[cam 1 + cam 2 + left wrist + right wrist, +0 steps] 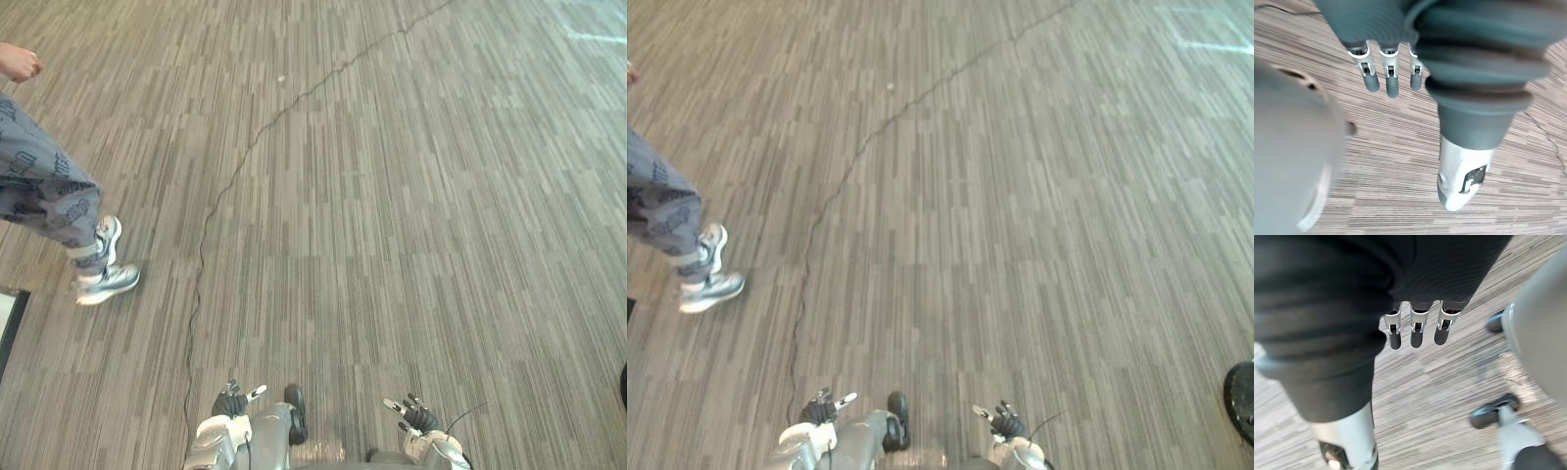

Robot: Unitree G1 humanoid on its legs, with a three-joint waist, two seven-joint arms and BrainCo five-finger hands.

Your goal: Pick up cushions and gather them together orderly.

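Nearest, well to the right of the person, the left robot hand and right robot hand hang low over the carpet floor, fingers straight and spread loosely, holding nothing. Past the person the carpet runs on. Where the cushions lie I cannot tell; the step is likely searching, so turn steadily and stay clear of the person.

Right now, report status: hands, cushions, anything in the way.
Left hand open, empty. Right hand open, empty. No cushion in hand yet. Person on the carpet, ahead left.
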